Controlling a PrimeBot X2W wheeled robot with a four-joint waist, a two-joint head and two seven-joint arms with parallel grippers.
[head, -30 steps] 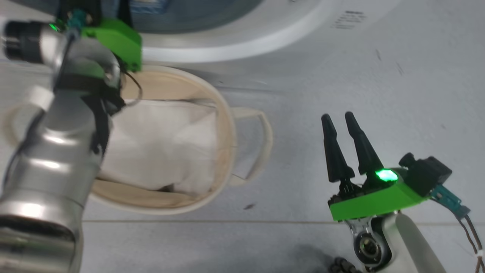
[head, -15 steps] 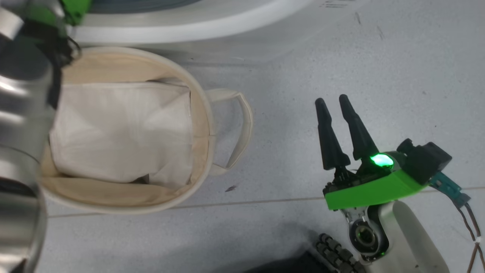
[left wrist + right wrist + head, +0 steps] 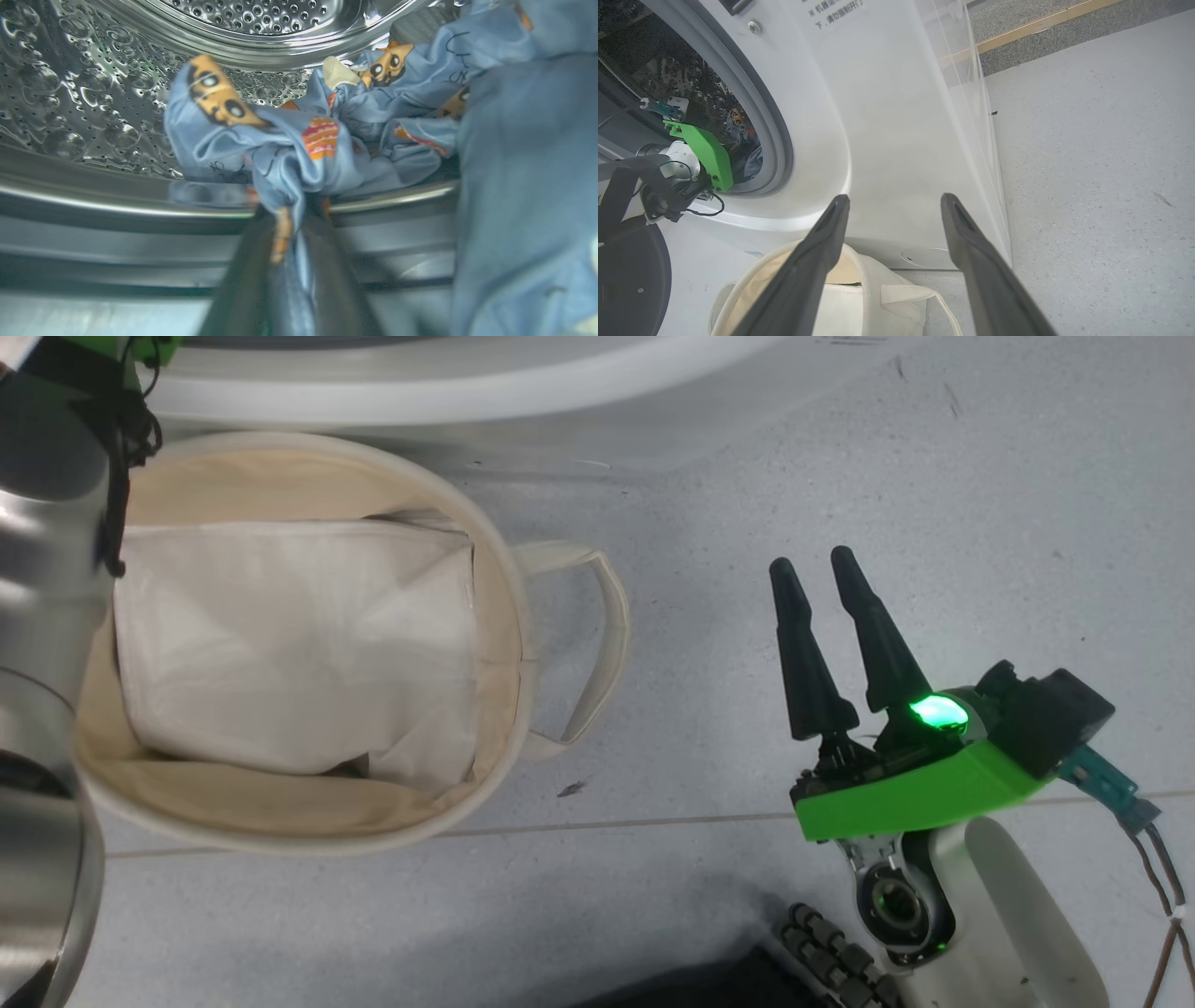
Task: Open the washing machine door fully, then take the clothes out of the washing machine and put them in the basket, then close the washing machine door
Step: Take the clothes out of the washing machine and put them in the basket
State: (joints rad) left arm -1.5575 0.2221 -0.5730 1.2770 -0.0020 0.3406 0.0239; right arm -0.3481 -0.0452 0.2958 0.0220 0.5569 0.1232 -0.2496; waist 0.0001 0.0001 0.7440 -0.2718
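Inside the steel drum (image 3: 93, 93) of the washing machine (image 3: 878, 93) lie the light blue clothes (image 3: 373, 130) with orange cartoon animals. My left gripper (image 3: 289, 210) is shut on a fold of them at the drum's lip; more blue cloth hangs close at the right. In the right wrist view the left arm's green wrist mount (image 3: 707, 154) reaches into the opening. The cream basket (image 3: 519, 653) stands on the floor just before the machine. My right gripper (image 3: 810, 560) hovers open over the floor to the basket's right. A dark part of the washing machine door (image 3: 630, 280) shows swung open.
A plain white sheet (image 3: 289, 644) lies in the basket, whose handle (image 3: 607, 616) sticks out toward my right gripper. My left forearm (image 3: 37, 616) crosses the basket's left side. Grey floor stretches right of the machine, with a clear panel (image 3: 971, 116) along its side.
The head camera has shifted, so the basket and machine sit further left and higher. My left wrist has gone out past the top-left corner. The right gripper stays open.
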